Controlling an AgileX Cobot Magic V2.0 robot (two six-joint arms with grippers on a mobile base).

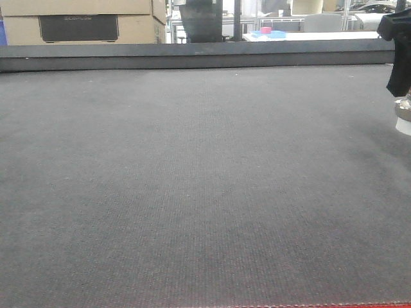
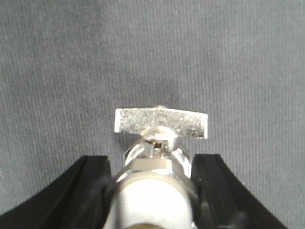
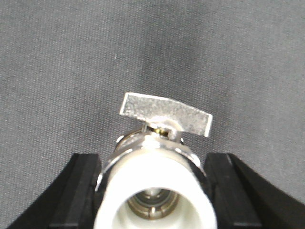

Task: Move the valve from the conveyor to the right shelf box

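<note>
Both wrist views show a valve point(image 3: 152, 143) pinched between black fingers point(image 3: 81, 186), with the belt point(image 3: 57, 57) behind it; whether that is one valve or two we cannot tell. We judge it small, stiff, dense and slick on its polished metal, so the flat-sided body is the place to squeeze, not the thin handle point(image 3: 164, 113) or the white cap point(image 3: 155, 195). The right gripper point(image 3: 155, 160) is clenched on it; the left gripper point(image 2: 155, 162) looks likewise; the front view shows only one arm point(image 1: 399, 58), at the belt's right edge.
</note>
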